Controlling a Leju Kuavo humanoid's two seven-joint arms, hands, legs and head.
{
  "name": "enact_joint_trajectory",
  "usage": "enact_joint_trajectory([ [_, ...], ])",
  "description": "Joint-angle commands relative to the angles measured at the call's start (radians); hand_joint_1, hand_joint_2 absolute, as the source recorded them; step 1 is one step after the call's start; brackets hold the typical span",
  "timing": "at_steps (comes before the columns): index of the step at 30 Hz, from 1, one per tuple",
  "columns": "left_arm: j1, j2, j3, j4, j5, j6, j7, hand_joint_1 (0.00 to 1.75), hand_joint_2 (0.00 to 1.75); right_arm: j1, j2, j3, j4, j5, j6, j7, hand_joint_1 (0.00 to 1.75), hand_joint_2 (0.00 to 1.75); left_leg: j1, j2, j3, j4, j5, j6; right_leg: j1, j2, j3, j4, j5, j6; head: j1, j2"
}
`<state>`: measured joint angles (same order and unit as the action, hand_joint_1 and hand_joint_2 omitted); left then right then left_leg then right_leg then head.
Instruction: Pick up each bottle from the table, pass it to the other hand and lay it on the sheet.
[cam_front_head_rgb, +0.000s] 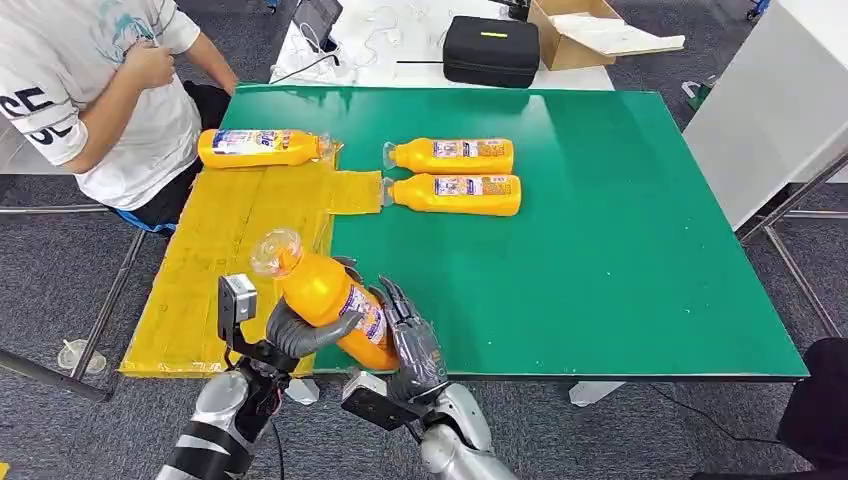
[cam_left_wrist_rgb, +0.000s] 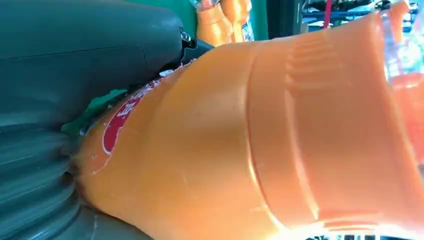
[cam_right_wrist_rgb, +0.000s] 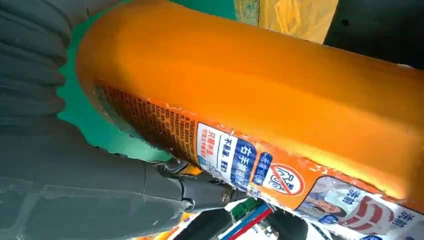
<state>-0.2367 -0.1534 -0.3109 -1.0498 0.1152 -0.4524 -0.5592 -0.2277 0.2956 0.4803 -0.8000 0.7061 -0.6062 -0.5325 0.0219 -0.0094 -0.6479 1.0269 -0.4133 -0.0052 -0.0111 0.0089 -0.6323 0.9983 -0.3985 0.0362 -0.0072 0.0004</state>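
Observation:
An orange bottle (cam_front_head_rgb: 325, 290) with a clear cap is held tilted above the near edge of the green table (cam_front_head_rgb: 600, 250), cap pointing up and left. My left hand (cam_front_head_rgb: 300, 335) wraps its fingers around the bottle's middle. My right hand (cam_front_head_rgb: 410, 345) touches the lower end from the right side. Close up, the bottle (cam_left_wrist_rgb: 225, 150) lies against my left hand (cam_left_wrist_rgb: 75, 65), and its labelled side (cam_right_wrist_rgb: 250, 85) rests on my right hand (cam_right_wrist_rgb: 75, 190). Another bottle (cam_front_head_rgb: 262, 147) lies on the far end of the yellow sheet (cam_front_head_rgb: 220, 250). Two more bottles (cam_front_head_rgb: 450, 155) (cam_front_head_rgb: 455, 194) lie side by side on the table.
A person (cam_front_head_rgb: 90, 90) in a white shirt sits at the table's far left corner, next to the sheet. Behind the table, a black case (cam_front_head_rgb: 490, 50) and an open cardboard box (cam_front_head_rgb: 585, 35) stand on a white surface.

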Motion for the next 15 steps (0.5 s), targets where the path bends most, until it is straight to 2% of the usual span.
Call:
enact_joint_trajectory([
  [1,-0.037,0.005,0.053,0.018,-0.005,0.057,0.009,1.75,1.75,-0.005,-0.013,-0.02,-0.041,-0.038,-0.02,0.016,0.0,0.0,-0.001,0.001,0.004,-0.001,-0.001,0.001,0.0,-0.001,0.004,0.0,-0.001,-0.001,0.0,0.0],
  [5,-0.032,0.002,0.14,-0.022,0.002,0.12,0.027,1.75,1.75,0.025,-0.042,-0.042,-0.181,-0.053,-0.006,0.051,0.0,0.0,0.0,0.0,0.002,0.0,-0.001,0.001,0.0,-0.001,0.002,0.0,-0.001,-0.001,0.0,0.0],
  [8,-0.049,0.003,0.206,-0.049,-0.071,0.235,0.014,1.75,1.75,0.061,-0.059,-0.059,-0.319,-0.063,-0.021,0.049,0.0,0.0,0.0,0.001,0.004,0.0,-0.001,0.001,0.001,-0.001,0.003,0.0,-0.001,-0.001,0.0,0.0],
  [15,-0.182,-0.012,0.282,0.021,-0.344,0.596,-0.023,1.75,1.75,0.145,-0.042,-0.067,-0.651,-0.166,-0.092,-0.079,0.0,0.0,0.0,-0.003,0.001,0.002,-0.001,0.001,0.001,-0.005,0.002,0.002,-0.002,-0.001,0.0,0.0],
])
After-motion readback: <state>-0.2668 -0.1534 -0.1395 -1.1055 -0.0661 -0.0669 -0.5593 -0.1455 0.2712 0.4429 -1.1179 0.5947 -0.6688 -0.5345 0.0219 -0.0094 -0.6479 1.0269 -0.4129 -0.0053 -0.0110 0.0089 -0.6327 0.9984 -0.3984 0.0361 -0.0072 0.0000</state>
